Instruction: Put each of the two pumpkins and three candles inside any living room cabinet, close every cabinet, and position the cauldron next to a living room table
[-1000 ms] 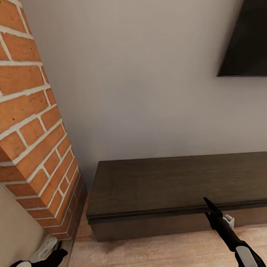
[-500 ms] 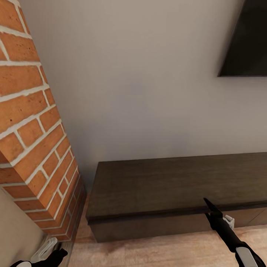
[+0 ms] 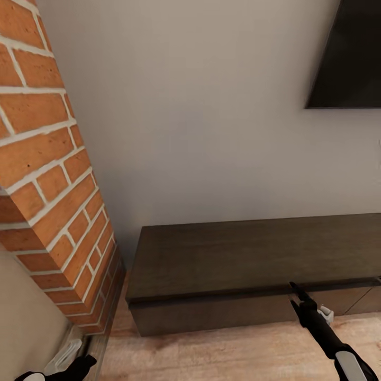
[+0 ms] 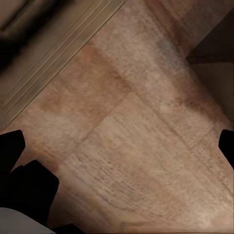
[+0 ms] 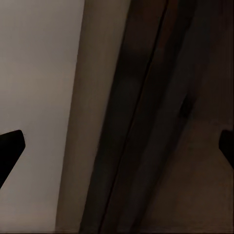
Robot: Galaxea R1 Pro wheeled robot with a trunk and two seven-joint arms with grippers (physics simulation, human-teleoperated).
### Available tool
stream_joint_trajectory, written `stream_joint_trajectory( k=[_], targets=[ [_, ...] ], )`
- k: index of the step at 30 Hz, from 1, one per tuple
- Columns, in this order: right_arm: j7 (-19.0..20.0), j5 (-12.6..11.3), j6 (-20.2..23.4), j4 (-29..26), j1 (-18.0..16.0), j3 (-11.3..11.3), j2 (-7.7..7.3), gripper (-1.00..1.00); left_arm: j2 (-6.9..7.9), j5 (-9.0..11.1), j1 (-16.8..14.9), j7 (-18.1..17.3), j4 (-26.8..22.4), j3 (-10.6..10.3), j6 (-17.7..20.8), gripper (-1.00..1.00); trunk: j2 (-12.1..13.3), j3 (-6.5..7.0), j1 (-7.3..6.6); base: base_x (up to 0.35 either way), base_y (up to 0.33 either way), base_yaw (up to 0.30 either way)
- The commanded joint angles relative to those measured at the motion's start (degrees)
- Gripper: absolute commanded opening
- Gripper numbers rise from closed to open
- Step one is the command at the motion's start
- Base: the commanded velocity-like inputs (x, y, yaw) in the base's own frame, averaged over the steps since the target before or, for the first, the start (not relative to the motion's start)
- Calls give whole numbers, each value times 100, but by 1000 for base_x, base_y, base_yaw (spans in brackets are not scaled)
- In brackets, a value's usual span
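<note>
I have the cabinet (image 3: 238, 264) ahead of me in the head view, a long, low, dark-brown unit set against the pale wall (image 3: 211, 106). Its top is bare and the drawer fronts I can see sit flush and closed. To the left of the cabinet a red brick column (image 3: 47, 185) rises from the wooden floor (image 3: 211, 354), with a narrow strip of floor between them. Above the cabinet's right end, a dark flat screen (image 3: 349, 58) hangs on the wall.

My right claw (image 3: 294, 289) reaches forward to the cabinet's front top edge, its dark tip right at the line where the top overhangs the drawer fronts. In the right wrist view its 2 fingertips (image 5: 10, 146) sit at opposite edges of the frame, so that claw is spread wide, looking at the cabinet's dark edge (image 5: 141, 122) and the pale wall beyond it.

My left claw (image 4: 117, 146) hangs low over the floor beside the column's base, well left of the cabinet. In the left wrist view its 2 fingers (image 4: 12, 148) also sit far apart, wide and empty, over bare floorboards.
</note>
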Motion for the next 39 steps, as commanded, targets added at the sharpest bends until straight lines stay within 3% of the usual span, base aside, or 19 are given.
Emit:
stream_joint_trajectory(
  k=[1,4,8,9,11,12,14,15,18,19,24,25,27,28,39],
  targets=[
    [8,-37,44,1,-4,-12,5,100,1,60,0,54,-9,1,4,100,-2,-4,-4,-330,0,0],
    [25,1,37,-31,-2,5,21,100,1,60,0,49,-9,-1,4,100,-2,-4,-4,-335,0,0],
    [-18,374,37,-272,-2,388,6,100,-3,60,0,46,-9,-8,3,100,-2,-4,-4,-340,0,0],
    [-66,534,40,-509,3,578,4,100,-5,60,0,46,-11,-11,2,100,-2,-4,-4,-341,0,0],
    [-166,690,66,-849,15,729,5,100,-6,60,0,45,-10,-13,1,100,-2,-4,-4,-341,0,0],
    [-494,948,130,-1444,39,875,23,100,-7,60,0,43,-9,-15,-12,100,-2,-4,-4,-342,0,0],
    [-754,1154,325,-1838,50,1000,31,100,-7,60,0,41,-9,-15,-35,100,-2,-4,-4,-342,0,0],
    [-919,1312,562,-2130,57,1171,38,100,-9,60,1,39,-9,-16,-59,100,-2,-4,-4,-342,0,0],
    [-1111,1493,913,-2701,66,1551,40,100,-20,60,2,39,-9,-56,-117,100,-2,-4,-4,-342,0,0],
    [-1180,1560,1053,-3159,81,1706,25,100,-40,56,1,42,-9,-192,-191,100,-2,-4,-4,-342,0,0],
    [-1250,1777,1206,-3779,93,1874,26,100,-56,55,0,45,-9,-465,-435,100,-2,-4,-4,-342,1,0],
    [-1269,2227,1407,-4301,95,2006,56,100,-59,52,0,46,-8,-531,-522,100,-2,0,-4,-342,75,-116],
    [-1271,2453,1666,-4561,95,2039,65,100,-60,53,0,45,-7,-542,-574,100,-2,9,-4,-342,89,-145],
    [-1272,2715,2277,-5050,100,2068,50,100,-60,55,0,45,-4,-556,-627,100,-2,12,-4,-342,116,-113],
    [-1263,2770,2447,-5299,107,2070,-2,100,-60,57,0,45,-4,-566,-646,100,-2,18,-4,-281,143,-96]
  ],
)
